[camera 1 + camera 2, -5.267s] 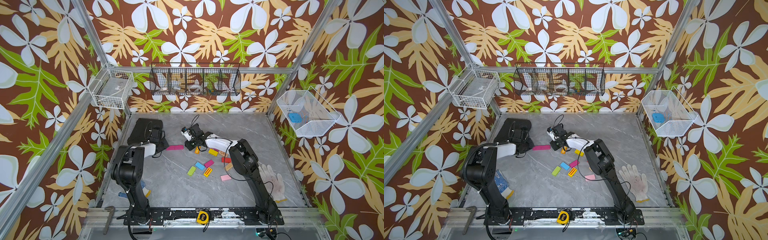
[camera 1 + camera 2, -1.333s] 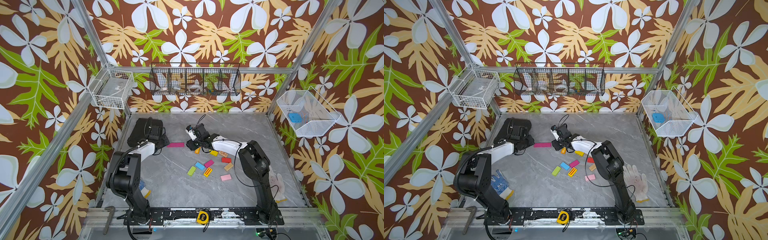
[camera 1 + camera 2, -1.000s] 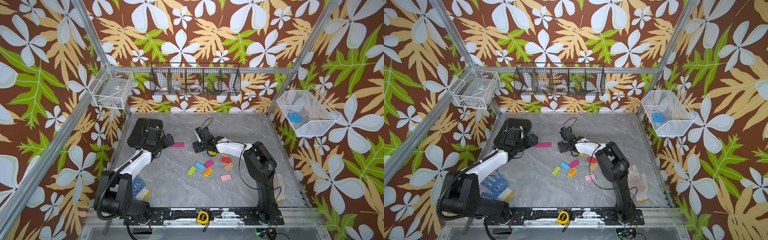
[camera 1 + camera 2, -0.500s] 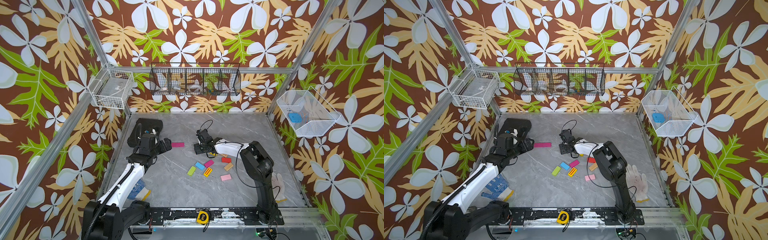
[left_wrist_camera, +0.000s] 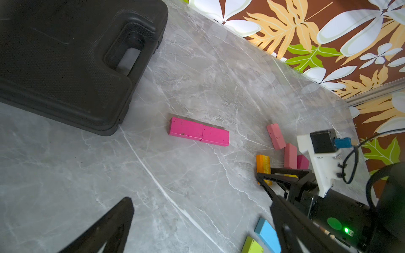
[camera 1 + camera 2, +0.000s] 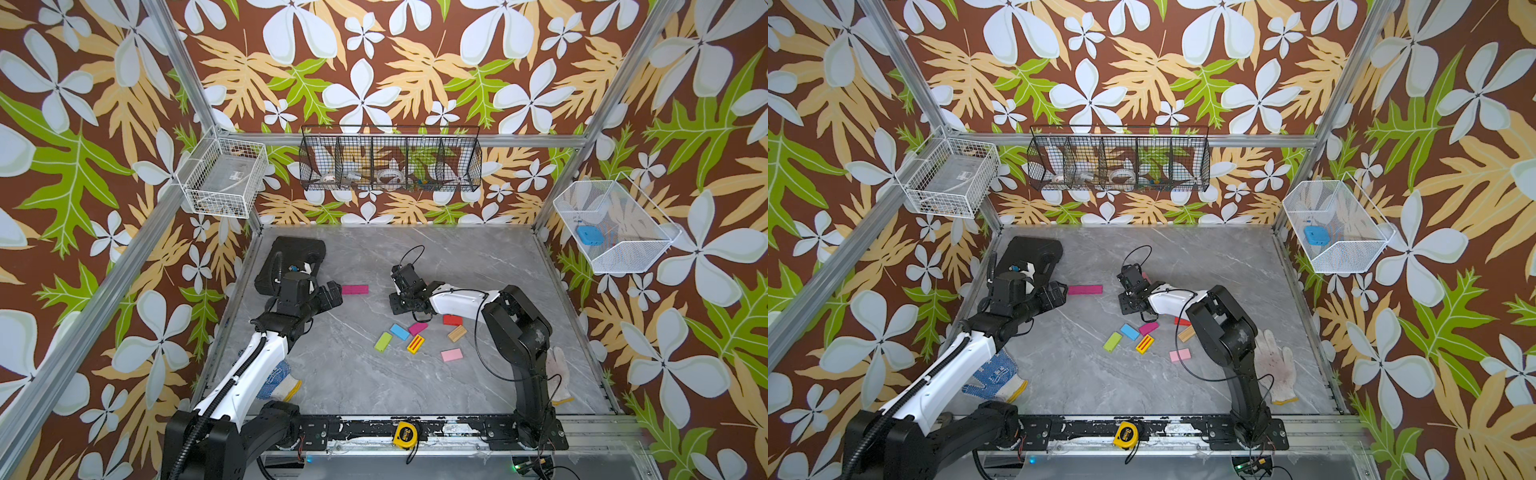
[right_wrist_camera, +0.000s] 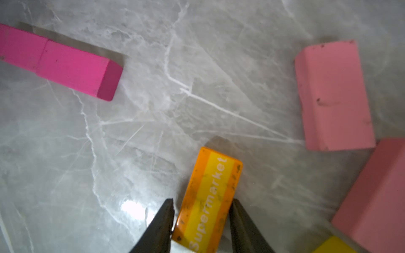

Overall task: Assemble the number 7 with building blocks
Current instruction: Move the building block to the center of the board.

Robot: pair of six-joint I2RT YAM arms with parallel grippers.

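Two magenta building blocks [image 6: 355,289] [image 5: 198,131] lie end to end as one bar on the grey table. My left gripper [image 6: 332,293] [image 5: 200,208] hovers just left of the bar, wide open and holding nothing. My right gripper [image 6: 397,306] [image 7: 201,202] is low at mid-table, its fingers against both long sides of an orange and yellow "Supermarket" block [image 7: 210,192] [image 5: 263,166] that lies flat. Two pink blocks [image 7: 333,96] [image 7: 372,197] lie just beyond it. In both top views the right gripper hides the orange block.
Loose blocks lie in front of the right gripper: blue [image 6: 400,331], magenta [image 6: 417,328], green [image 6: 382,343], striped yellow [image 6: 415,344], red [image 6: 452,320], wood [image 6: 457,333], pink [image 6: 451,354]. A black case [image 6: 297,257] sits back left. Gloves [image 6: 278,374] [image 6: 557,374] and a tape measure [image 6: 406,434] lie near the front.
My left gripper has risen from the magenta bar, opening wide. My right gripper's jaws have narrowed onto the orange block.
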